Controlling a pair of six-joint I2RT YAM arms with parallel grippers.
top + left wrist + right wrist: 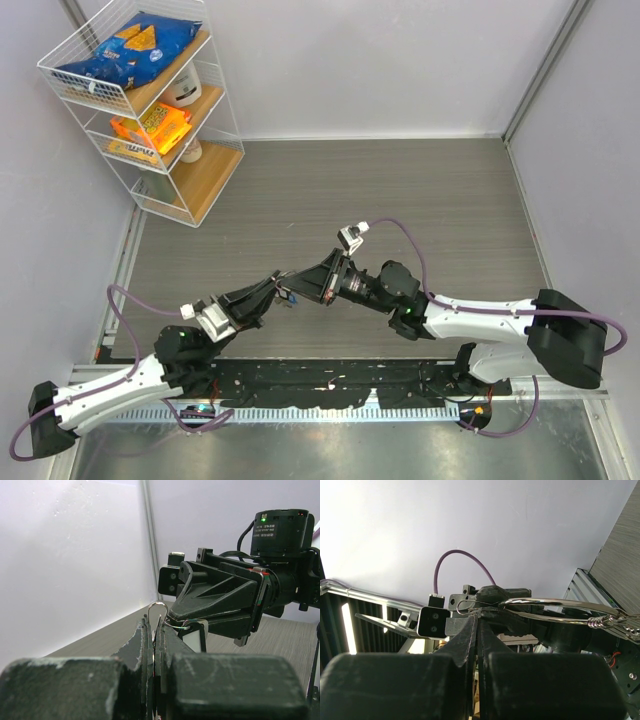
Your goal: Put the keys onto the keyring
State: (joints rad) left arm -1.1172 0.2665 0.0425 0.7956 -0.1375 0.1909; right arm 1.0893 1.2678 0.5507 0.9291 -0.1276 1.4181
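Note:
My two grippers meet tip to tip above the table's near middle. The left gripper (pixel 276 291) (pixel 154 622) is shut on a thin silver loop (pixel 157 611) that sticks out past its fingertips; I cannot tell whether this is a key's head or wire. The right gripper (pixel 303 289) (pixel 479 614) is shut, and the keyring (pixel 555 605), a silver wire ring with a twisted coil, reaches from its tips to the right. A small dark tag with a pale middle (pixel 194 636) (pixel 288 296) hangs at the right fingertips. The keys' blades are hidden.
A white wire shelf rack (pixel 150 100) with snack bags stands at the far left corner. The grey table (pixel 400 190) is walled on three sides. A black perforated strip (pixel 330 385) runs along the near edge between the arm bases.

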